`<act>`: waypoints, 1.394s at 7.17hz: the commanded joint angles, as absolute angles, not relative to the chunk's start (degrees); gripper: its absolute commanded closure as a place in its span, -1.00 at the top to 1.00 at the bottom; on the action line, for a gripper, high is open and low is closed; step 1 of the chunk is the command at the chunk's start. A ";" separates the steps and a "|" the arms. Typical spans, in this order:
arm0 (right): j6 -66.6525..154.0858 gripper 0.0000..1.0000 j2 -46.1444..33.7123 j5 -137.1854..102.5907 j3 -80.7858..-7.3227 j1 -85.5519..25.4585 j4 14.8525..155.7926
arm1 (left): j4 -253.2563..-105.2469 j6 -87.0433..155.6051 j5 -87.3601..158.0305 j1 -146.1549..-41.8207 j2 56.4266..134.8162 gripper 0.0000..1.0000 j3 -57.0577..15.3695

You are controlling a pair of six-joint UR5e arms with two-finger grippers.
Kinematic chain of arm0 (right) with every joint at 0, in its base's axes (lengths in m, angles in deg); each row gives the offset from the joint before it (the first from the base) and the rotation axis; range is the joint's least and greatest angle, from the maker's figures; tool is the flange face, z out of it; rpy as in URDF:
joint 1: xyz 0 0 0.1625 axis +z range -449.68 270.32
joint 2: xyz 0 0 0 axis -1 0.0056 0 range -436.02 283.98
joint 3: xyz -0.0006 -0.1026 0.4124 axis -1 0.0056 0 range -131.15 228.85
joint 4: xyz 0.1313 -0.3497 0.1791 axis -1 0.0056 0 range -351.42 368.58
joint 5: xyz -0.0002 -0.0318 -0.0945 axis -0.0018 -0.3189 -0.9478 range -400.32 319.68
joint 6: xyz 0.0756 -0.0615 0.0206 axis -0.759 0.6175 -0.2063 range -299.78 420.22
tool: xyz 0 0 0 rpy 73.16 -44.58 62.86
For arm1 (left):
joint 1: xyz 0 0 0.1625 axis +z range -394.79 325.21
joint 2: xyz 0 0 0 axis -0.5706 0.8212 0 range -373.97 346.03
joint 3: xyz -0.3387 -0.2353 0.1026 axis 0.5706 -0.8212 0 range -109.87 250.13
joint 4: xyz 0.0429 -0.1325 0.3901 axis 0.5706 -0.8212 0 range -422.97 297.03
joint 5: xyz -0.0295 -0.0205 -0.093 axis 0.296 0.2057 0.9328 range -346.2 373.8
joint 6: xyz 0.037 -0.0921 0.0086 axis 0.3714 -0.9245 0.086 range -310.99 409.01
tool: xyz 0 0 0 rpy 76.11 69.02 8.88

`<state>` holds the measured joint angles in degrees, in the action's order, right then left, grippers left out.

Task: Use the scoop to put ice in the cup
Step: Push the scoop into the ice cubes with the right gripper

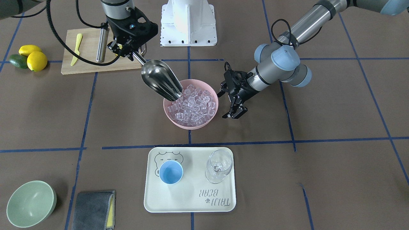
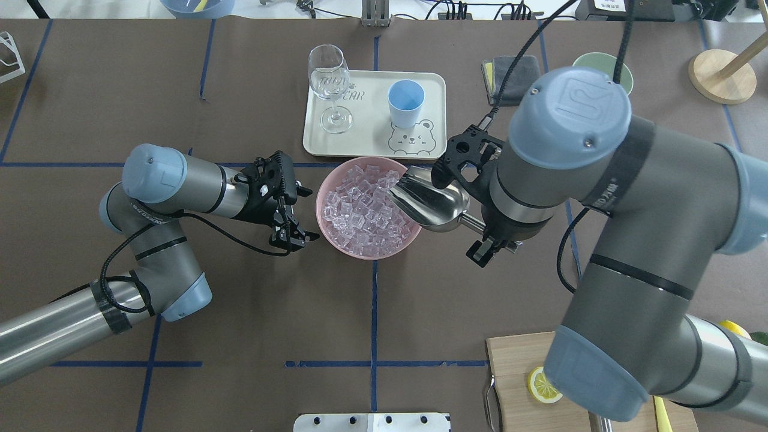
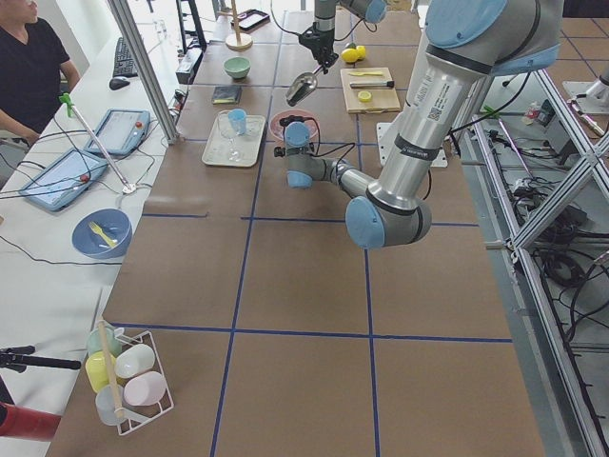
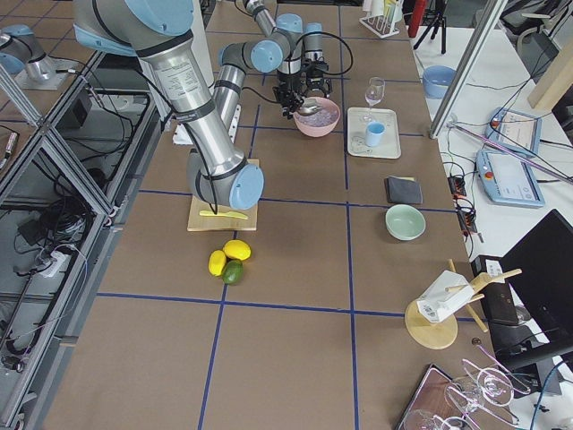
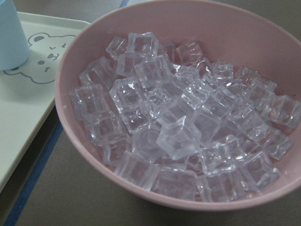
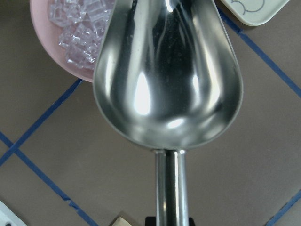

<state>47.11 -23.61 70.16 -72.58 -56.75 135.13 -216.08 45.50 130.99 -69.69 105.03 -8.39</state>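
My right gripper [image 1: 133, 53] is shut on the rod handle of the shiny steel scoop [image 1: 159, 80]. The scoop [image 2: 429, 204] is tilted down, its mouth at the rim of the pink bowl [image 1: 191, 126] full of clear ice cubes [image 1: 191, 103]. In the right wrist view the scoop [image 6: 169, 80] is empty. My left gripper [image 1: 235, 114] is open and empty just beside the bowl's other side [image 2: 295, 239]. Its wrist view shows the ice [image 5: 178, 127] close up. The light-blue cup [image 1: 171, 172] stands empty on the cream tray [image 1: 191, 204].
A clear wine glass [image 1: 219, 166] stands on the tray beside the cup. A pale green bowl [image 1: 30, 203] and a grey cloth [image 1: 92, 209] lie at the far corner. A wooden board [image 1: 86, 64] with a steel cylinder [image 1: 102, 44], and lemons [image 1: 36, 60], sit behind my right gripper.
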 commanded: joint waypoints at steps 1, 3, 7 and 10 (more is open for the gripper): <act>56.06 -1.00 -31.36 67.54 -67.18 -56.72 146.97 | -216.08 45.50 130.96 -69.68 105.03 1.00 -8.36; 62.11 -1.00 -37.39 65.95 -59.23 -56.72 153.11 | -216.34 45.50 130.96 -69.68 105.03 1.00 -8.36; 66.89 -1.00 -46.71 62.97 -44.46 -56.89 157.63 | -216.52 45.50 130.96 -69.60 105.03 1.00 -8.27; 68.30 -1.00 -48.17 60.33 -39.48 -58.12 157.64 | -217.56 45.50 130.96 -69.51 104.86 1.00 -8.27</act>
